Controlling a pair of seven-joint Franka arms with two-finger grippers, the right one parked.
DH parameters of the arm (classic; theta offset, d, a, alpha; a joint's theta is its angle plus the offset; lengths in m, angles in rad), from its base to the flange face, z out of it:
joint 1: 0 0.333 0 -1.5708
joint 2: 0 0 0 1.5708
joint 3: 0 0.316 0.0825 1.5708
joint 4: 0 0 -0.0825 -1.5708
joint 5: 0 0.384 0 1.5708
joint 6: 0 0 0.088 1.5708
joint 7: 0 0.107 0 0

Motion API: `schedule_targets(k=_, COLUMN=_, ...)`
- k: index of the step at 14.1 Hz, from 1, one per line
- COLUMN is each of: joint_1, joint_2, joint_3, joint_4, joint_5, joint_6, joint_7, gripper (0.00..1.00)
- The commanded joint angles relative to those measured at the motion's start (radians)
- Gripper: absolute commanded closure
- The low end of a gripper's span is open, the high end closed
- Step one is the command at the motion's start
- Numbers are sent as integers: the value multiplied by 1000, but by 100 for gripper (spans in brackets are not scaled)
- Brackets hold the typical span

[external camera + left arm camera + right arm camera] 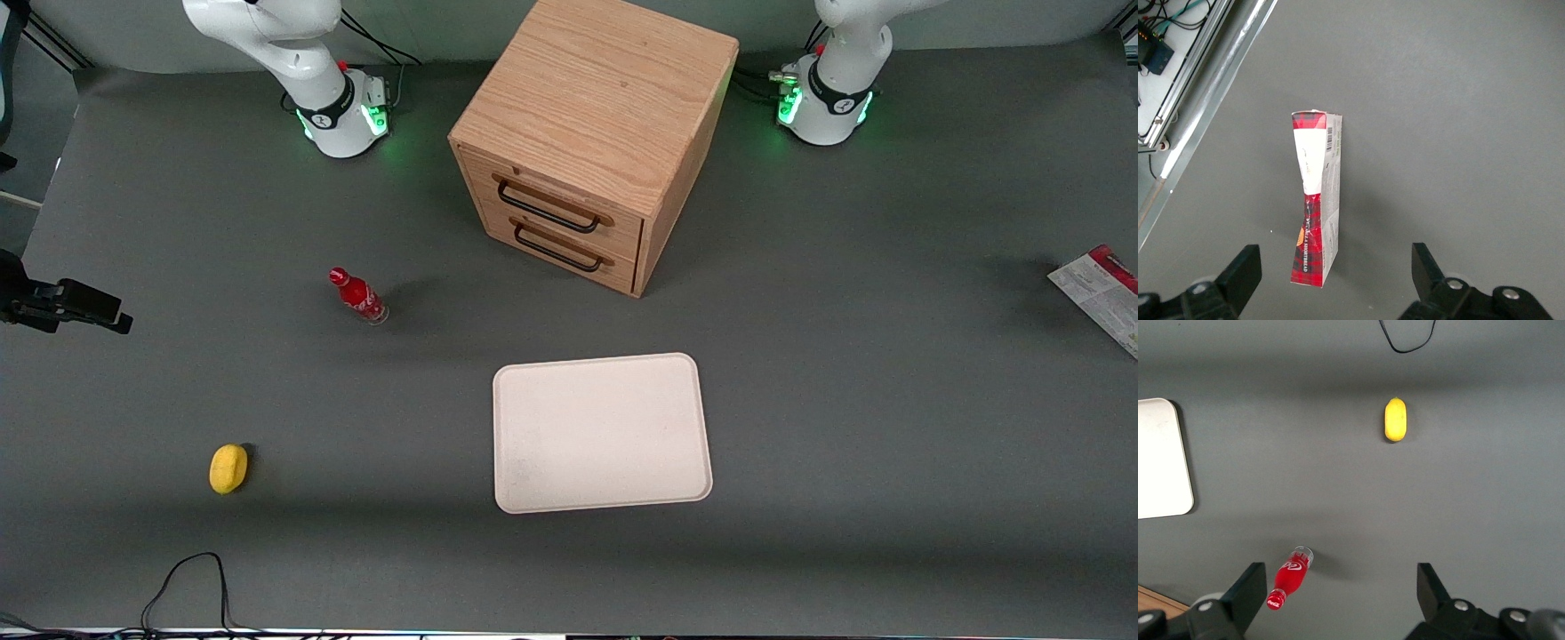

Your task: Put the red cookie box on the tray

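The red cookie box [1317, 200] rests on the grey table with its narrow red tartan side toward the wrist camera and a whitish printed face beside it. My left gripper [1335, 261] hovers above it, open, its two black fingers [1245, 267] spread wide to either side of one end of the box and touching nothing. In the front view the red cookie box [1102, 293] lies at the working arm's end of the table, cut by the picture's edge; the gripper itself does not show there. The cream-white tray [605, 436] lies empty in front of the cabinet, nearer the front camera.
A wooden drawer cabinet [587, 142] stands mid-table between the arm bases. A small red bottle [358, 297] and a yellow object [228, 468] lie toward the parked arm's end. The table's metal edge rail [1211, 100] runs close beside the box.
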Motion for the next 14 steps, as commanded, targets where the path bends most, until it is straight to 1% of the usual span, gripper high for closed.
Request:
schedule_targets(k=1, joint_1=25, joint_2=39, joint_3=-2, joint_4=12, joint_5=-15, joint_6=13, joint_7=13, gripper=0)
schedule_targets(k=5, joint_1=60, joint_2=94, joint_3=-5, joint_4=9, joint_5=-47, joint_6=55, joint_7=27, gripper=0)
schedule_targets(k=8, joint_1=76, joint_2=130, joint_3=-5, joint_4=6, joint_5=-52, joint_6=117, joint_7=48, gripper=0)
schedule_targets(k=11, joint_1=91, joint_2=168, joint_3=-7, joint_4=4, joint_5=-103, joint_6=128, joint_7=69, gripper=0)
schedule_targets(k=14, joint_1=115, joint_2=237, joint_3=-13, joint_4=3, joint_5=-118, joint_6=203, joint_7=98, gripper=0)
